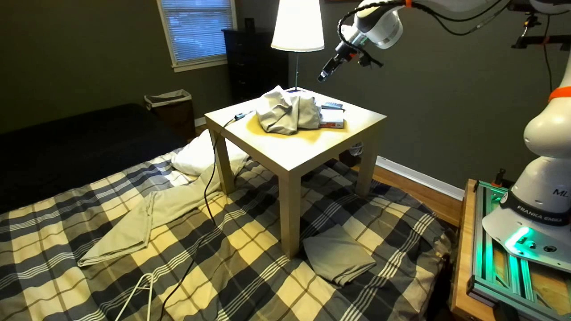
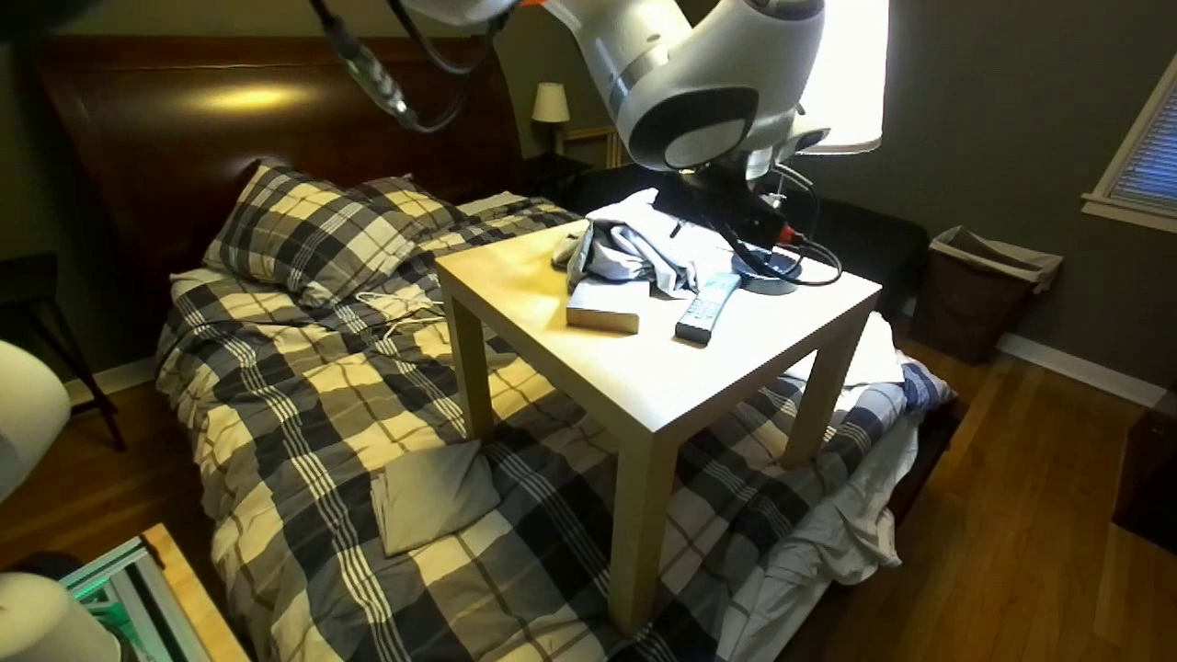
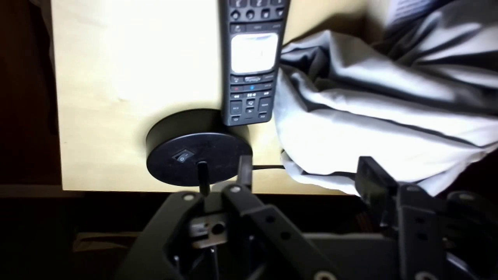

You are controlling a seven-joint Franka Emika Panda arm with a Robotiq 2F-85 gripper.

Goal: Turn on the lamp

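End effector (image 3: 305, 171) spread wide, switch (image 3: 183, 156) to its left in wrist view; lamp (image 1: 298, 26) looks lit! Best retreat smoothly, clear of stem (image 3: 203, 177), sparing switch.

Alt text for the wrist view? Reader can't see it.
The lamp's round black base, rocker switch on top, stands on a pale table, with the open gripper along the bottom. A remote overlaps the base in the picture; crumpled gray cloth lies right of the remote.

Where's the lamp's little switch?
In the wrist view, the switch is left of center, on the round black lamp base, just left of the thin stem.
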